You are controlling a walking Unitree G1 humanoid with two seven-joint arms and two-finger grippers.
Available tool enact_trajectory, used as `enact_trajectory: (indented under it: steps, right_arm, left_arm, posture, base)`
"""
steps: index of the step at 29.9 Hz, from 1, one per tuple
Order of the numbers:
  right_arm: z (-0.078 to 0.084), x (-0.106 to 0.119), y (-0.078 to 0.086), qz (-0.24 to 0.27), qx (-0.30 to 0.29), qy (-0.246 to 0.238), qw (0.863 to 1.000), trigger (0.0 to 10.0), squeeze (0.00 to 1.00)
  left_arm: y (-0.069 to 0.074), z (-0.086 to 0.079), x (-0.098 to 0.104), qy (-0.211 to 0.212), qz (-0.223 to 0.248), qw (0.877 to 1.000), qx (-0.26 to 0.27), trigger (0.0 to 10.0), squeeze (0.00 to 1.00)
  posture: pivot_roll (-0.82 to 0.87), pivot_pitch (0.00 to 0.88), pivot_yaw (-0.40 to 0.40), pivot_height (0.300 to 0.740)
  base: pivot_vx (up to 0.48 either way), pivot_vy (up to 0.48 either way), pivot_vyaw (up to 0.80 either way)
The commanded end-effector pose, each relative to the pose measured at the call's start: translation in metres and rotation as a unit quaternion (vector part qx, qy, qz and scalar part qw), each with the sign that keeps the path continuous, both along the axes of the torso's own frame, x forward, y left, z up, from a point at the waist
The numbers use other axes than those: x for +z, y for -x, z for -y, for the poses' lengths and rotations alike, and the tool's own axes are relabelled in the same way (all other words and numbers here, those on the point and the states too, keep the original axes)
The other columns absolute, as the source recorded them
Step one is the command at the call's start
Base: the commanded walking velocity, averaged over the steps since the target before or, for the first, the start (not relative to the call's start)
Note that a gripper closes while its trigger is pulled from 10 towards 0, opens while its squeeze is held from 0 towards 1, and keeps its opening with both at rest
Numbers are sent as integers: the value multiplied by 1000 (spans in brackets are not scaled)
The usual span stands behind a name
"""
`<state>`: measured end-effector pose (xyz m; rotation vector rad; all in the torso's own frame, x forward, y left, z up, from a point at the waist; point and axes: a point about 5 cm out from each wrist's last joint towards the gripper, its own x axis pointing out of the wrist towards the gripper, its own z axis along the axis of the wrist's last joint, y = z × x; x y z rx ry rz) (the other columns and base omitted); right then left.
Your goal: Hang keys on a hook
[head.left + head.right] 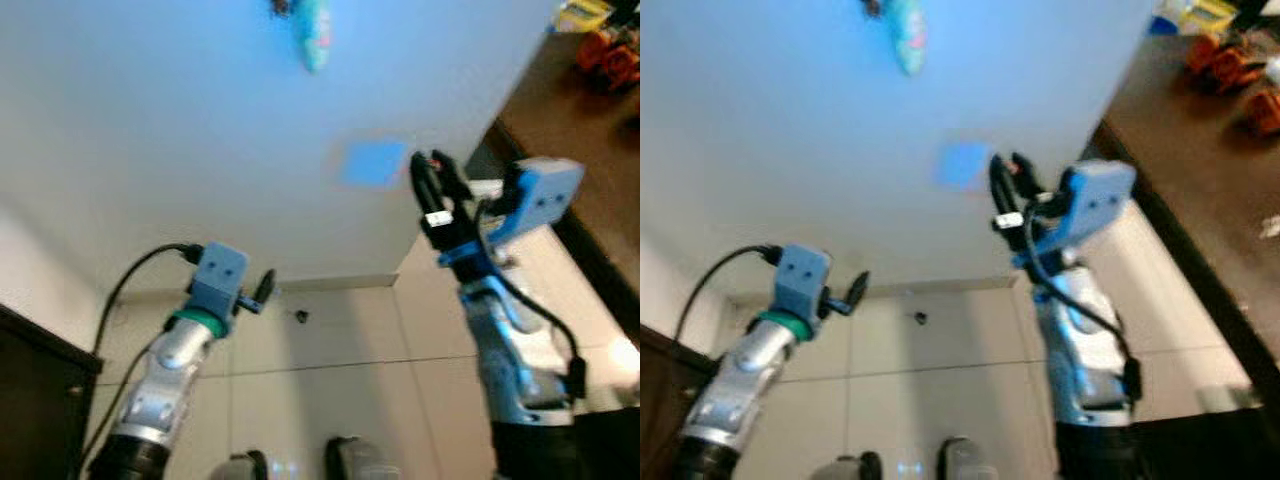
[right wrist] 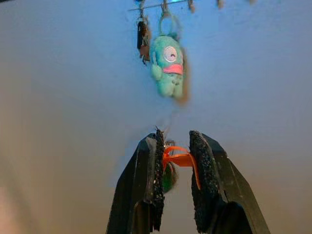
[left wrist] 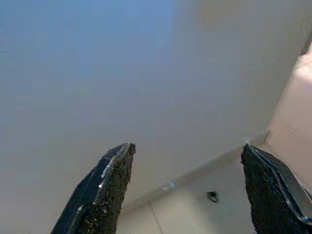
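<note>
The right tool (image 2: 178,161) pinches the orange-tagged keys (image 2: 179,159) well below the hook rail (image 2: 161,5) — a weak grip could drop them, or they could snag the teal plush (image 2: 166,66) already hanging there. The left tool (image 3: 187,190) gapes wide, empty.

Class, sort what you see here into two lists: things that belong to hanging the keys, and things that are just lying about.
Belongs to the job:
- right end effector, raised toward the wall
- orange-tagged keys pinched in it
- hook rail high on the wall, with a teal plush keychain hanging there

Just lying about:
- orange toys on the dark counter
- small dark speck on the floor
- blue patch on the wall
</note>
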<state>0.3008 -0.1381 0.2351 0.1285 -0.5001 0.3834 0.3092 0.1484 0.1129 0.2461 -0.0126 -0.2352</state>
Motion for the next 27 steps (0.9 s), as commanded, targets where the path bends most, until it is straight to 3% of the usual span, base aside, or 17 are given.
enact_trajectory:
  steps: [1, 6, 9, 10, 11, 13, 14, 16, 17, 18, 19, 21, 22, 25, 27]
  right_arm:
    - [8, 7, 3, 17, -11, -8, 1000, 10000, 0]
    - [10, 13, 4, 31, -14, -12, 999, 10000, 0]
    - [15, 32, 5, 65, -25, -12, 997, 10000, 0]
    - [17, 40, 6, 82, -30, -11, 996, 10000, 0]
    - [17, 40, 6, 82, -30, -11, 996, 10000, 0]
    - [20, 54, 9, 108, -34, -8, 994, 10000, 0]
    - [20, 54, 9, 108, -34, -8, 994, 10000, 0]
    - [22, 64, 13, 130, -34, -4, 991, 10000, 0]
    - [22, 64, 13, 130, -34, -4, 991, 10000, 0]
    - [23, 69, 16, 141, -33, -2, 989, 10000, 0]
    - [23, 69, 16, 141, -33, -2, 989, 10000, 0]
    - [24, 77, 22, 160, -36, -2, 987, 10000, 0]
    - [24, 77, 22, 160, -36, -2, 987, 10000, 0]
    - [29, 82, 27, 172, -59, -17, 983, 10000, 0]
    - [31, 82, 28, 171, -67, -24, 983, 10000, 0]
  left_arm:
    - [3, 5, -9, -1, -16, 1000, -7, 10000, 0]
    - [4, 6, -12, -5, -22, 1000, -12, 10000, 0]
    - [14, 9, -32, -34, -75, 994, -68, 10000, 0]
    - [23, 9, -47, -55, -109, 987, -106, 10000, 0]
    - [23, 9, -47, -55, -109, 987, -106, 10000, 0]
    - [44, 0, -80, -95, -180, 968, -150, 10000, 0]
    - [44, 0, -80, -95, -180, 968, -150, 10000, 0]
    - [64, -18, -113, -149, -242, 947, -147, 10000, 0]
    - [64, -18, -113, -149, -242, 947, -147, 10000, 0]
    - [77, -28, -130, -179, -276, 934, -143, 10000, 0]
    - [77, -28, -130, -179, -276, 934, -143, 10000, 0]
    - [100, -43, -155, -207, -343, 907, -133, 10000, 0]
    - [100, -43, -155, -207, -343, 907, -133, 10000, 0]
    - [118, -52, -172, -219, -392, 885, -125, 10000, 0]
    - [121, -54, -174, -224, -399, 881, -120, 10000, 0]
  posture:
    - [-141, 144, 48, 740]
    - [-142, 144, 50, 740]
    - [-142, 143, 52, 740]
    - [-143, 145, 55, 740]
    - [-143, 145, 55, 740]
    - [-145, 147, 60, 740]
    - [-145, 147, 60, 740]
    - [-146, 148, 62, 740]
    - [-146, 148, 62, 740]
    - [-149, 150, 64, 740]
    - [-149, 150, 64, 740]
    - [-155, 149, 67, 740]
    - [-155, 149, 67, 740]
    - [-155, 150, 67, 740]
    - [-155, 150, 67, 740]
  base:
    - [480, 0, 0]
    - [480, 0, 0]
    - [361, 0, 0]
    - [360, 0, 0]
    - [360, 0, 0]
    - [356, 0, 0]
    - [352, 0, 0]
    - [339, 0, 0]
    - [330, 0, 0]
    - [285, 0, 0]
    - [285, 0, 0]
    - [0, 0, 0]
    - [0, 0, 0]
    - [0, 0, 0]
    - [0, 0, 0]
